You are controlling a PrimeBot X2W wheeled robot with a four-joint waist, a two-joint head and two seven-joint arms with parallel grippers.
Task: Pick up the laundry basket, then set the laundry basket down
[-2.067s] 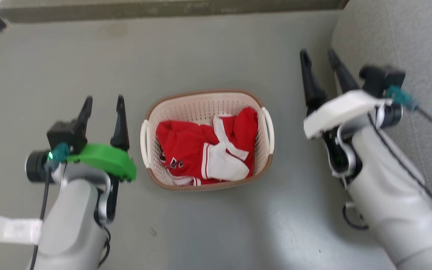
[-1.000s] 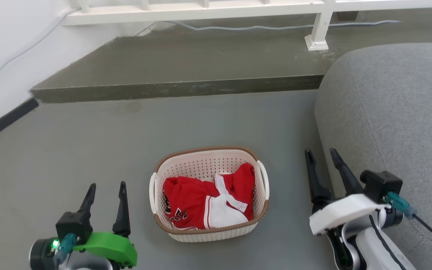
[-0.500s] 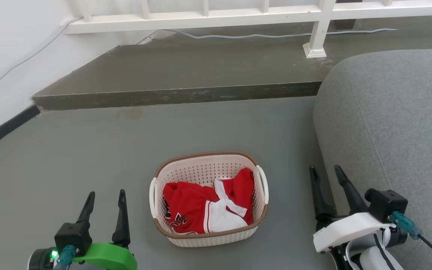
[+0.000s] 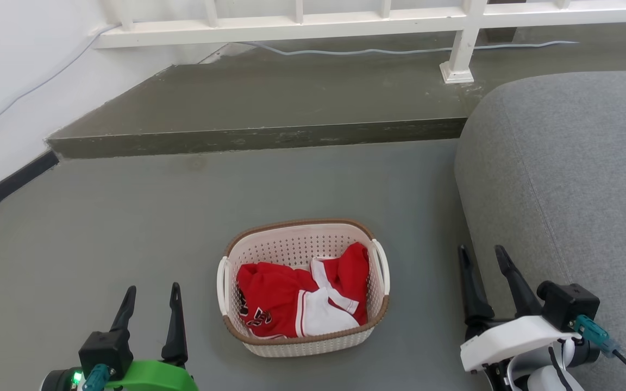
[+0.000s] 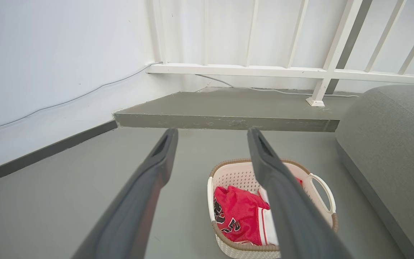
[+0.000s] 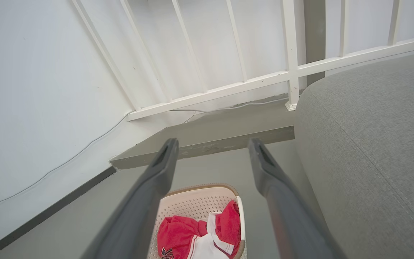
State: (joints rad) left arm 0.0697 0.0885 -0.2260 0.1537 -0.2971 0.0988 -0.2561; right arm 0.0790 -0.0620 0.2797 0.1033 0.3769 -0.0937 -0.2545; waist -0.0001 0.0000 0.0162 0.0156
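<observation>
Two arms are held low, one at each side of the laundry basket [image 4: 291, 245], and it is touched by neither. The left gripper [image 4: 152, 287] is spread open with nothing between its fingers. The right gripper [image 4: 480, 250], just beside the grey sofa [image 4: 563, 179], is likewise parted and empty. The basket is set upright on the grey floor [image 4: 128, 217], and a red and white garment [image 4: 280, 301] is crumpled inside it. A raised step [image 4: 269, 103] is seen beyond.
</observation>
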